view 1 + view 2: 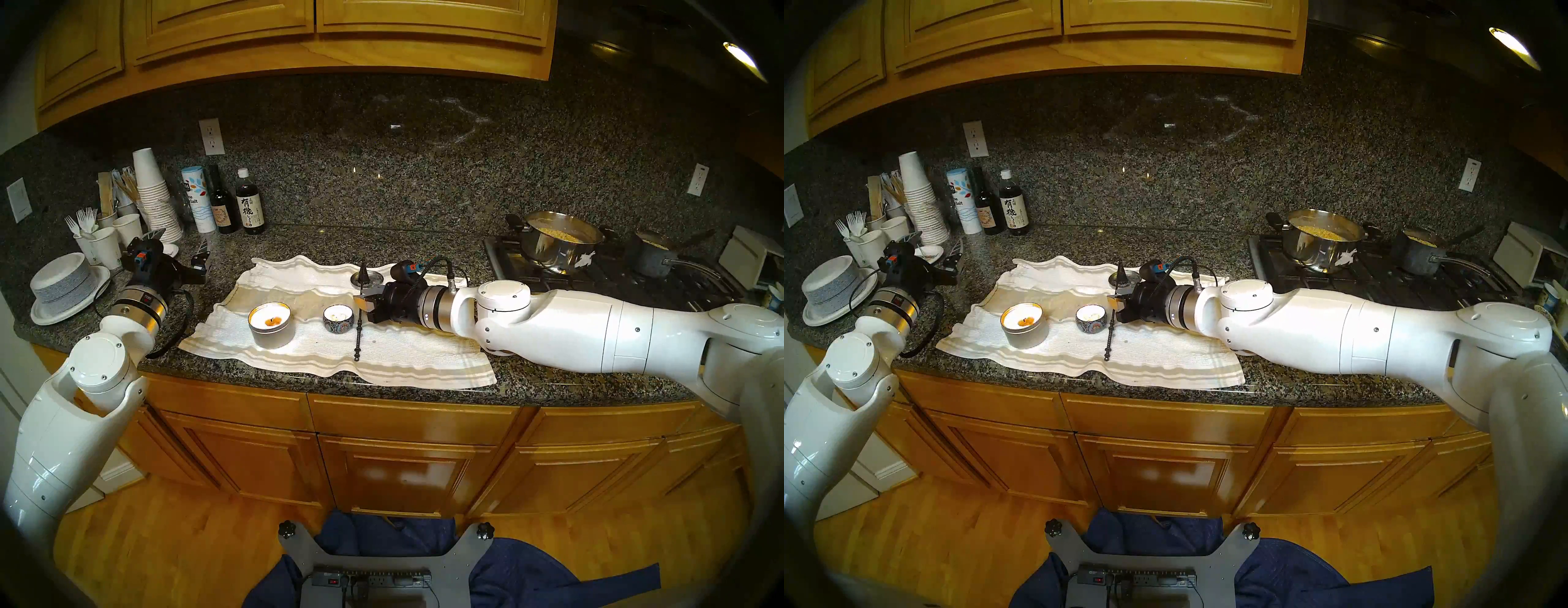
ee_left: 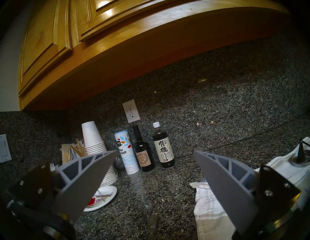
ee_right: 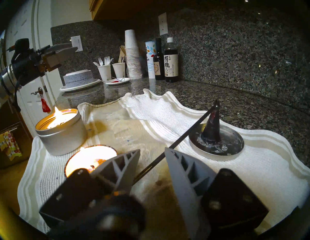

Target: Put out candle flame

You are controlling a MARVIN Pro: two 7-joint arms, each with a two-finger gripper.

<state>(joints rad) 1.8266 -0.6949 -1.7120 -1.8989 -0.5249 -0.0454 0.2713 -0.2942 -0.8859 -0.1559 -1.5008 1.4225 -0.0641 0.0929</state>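
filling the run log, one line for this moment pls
right gripper: open, straddling snuffer handle | left gripper: open, idle | both candles lit

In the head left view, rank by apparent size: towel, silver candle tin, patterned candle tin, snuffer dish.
1. towel, by far the largest.
2. silver candle tin.
3. patterned candle tin and snuffer dish: these look about alike; the dish lies farther back, so I won't rank them.
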